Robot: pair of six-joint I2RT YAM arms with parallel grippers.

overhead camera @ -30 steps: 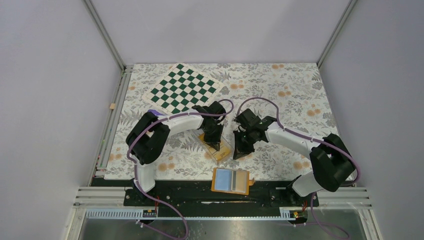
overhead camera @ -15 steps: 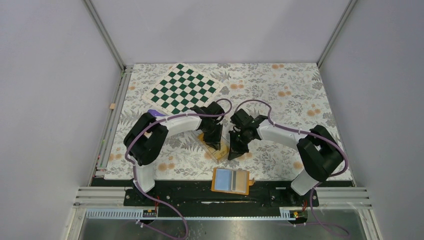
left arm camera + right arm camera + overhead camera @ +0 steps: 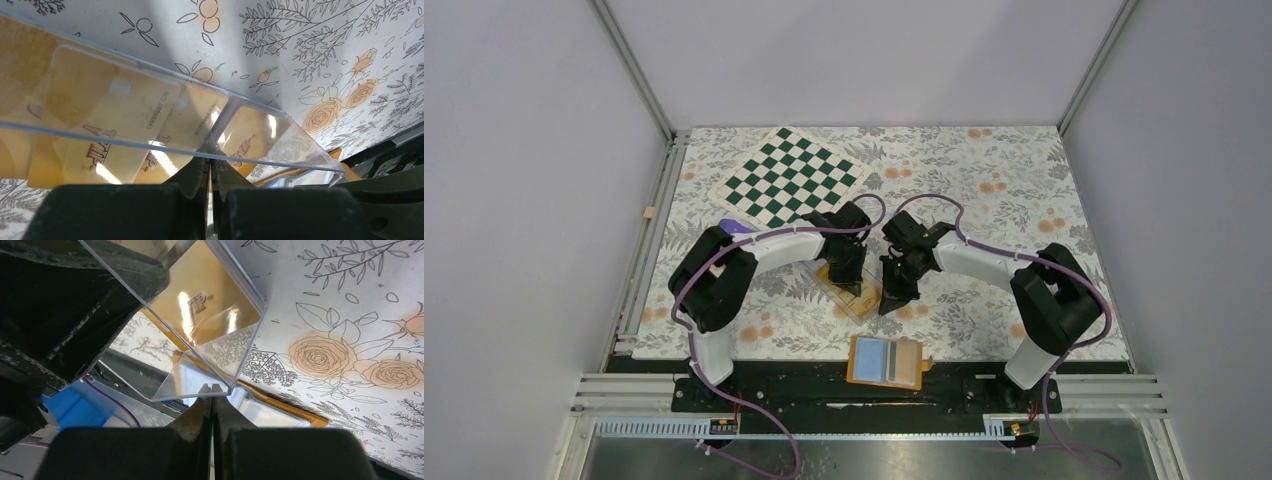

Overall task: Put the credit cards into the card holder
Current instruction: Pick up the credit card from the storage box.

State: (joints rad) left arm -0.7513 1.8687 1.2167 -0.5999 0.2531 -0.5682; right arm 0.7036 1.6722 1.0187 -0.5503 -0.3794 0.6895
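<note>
Risks first, from the left. The left claw [image 3: 209,159] is shut tight, its tips meeting right at the near rim of the clear box [image 3: 300,152]. I cannot tell whether it nips that thin wall or simply presses on it. If it has only the plastic and not a card, lifting would likely tip the box and spill the credit cards [image 3: 115,120], which lie loose and overlapping inside. These gold cards are glossy and flat, so I judge that closed tips will skid over them, and two stacked cards could come up together.

The right claw [image 3: 212,401] is also fully closed and holds nothing. Its tips rest against the box's lower corner. A push from there could slide the box across the desk [image 3: 1024,180] or jam it against the left claw, as both arms crowd the same spot.

The card holder [image 3: 886,362] lies open and flat at the near edge of the desk between the arm bases, apart from the box. Its light-blue inside with a grey stripe faces up, framed in orange, with a small tab at its right side.
</note>
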